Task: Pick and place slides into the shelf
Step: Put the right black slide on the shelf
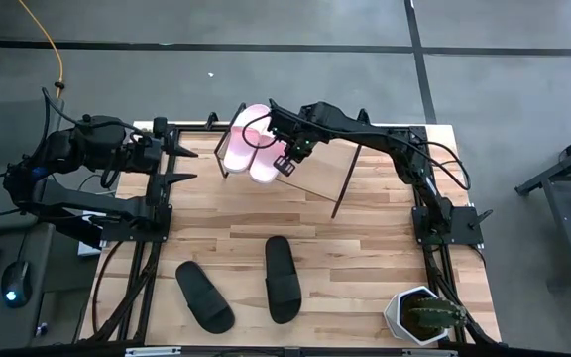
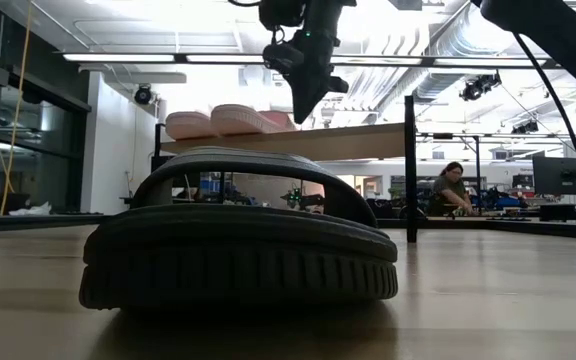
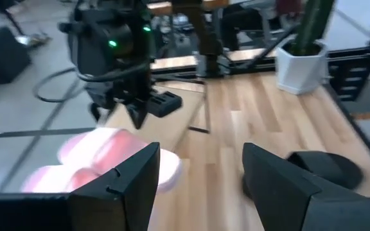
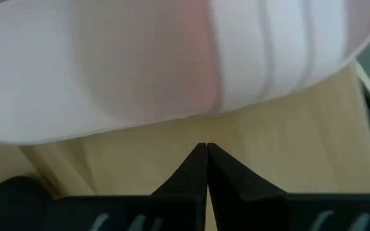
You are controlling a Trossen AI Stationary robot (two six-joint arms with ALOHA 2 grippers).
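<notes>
Two light pink slides (image 1: 251, 154) lie side by side on the slanted wooden shelf (image 1: 320, 169), at its left end; the low view shows them (image 2: 223, 122) on top of the board (image 2: 368, 140). My right gripper (image 1: 287, 162) hovers just right of them, shut and empty, pointing down at the board (image 4: 268, 147) with the nearer pink slide (image 4: 159, 64) just ahead of its tips (image 4: 204, 149). Two black slides (image 1: 204, 296) (image 1: 283, 278) rest sole-down on the table's near half. My left gripper (image 1: 184, 165) waits open at the table's left, level with the shelf (image 3: 201, 179).
A potted cactus in a white pot (image 1: 419, 315) stands at the near right corner. The shelf's black frame legs (image 1: 343, 188) stand on the table's far half. One black slide fills the low view's foreground (image 2: 238, 240). A person (image 2: 453, 190) sits far behind the table.
</notes>
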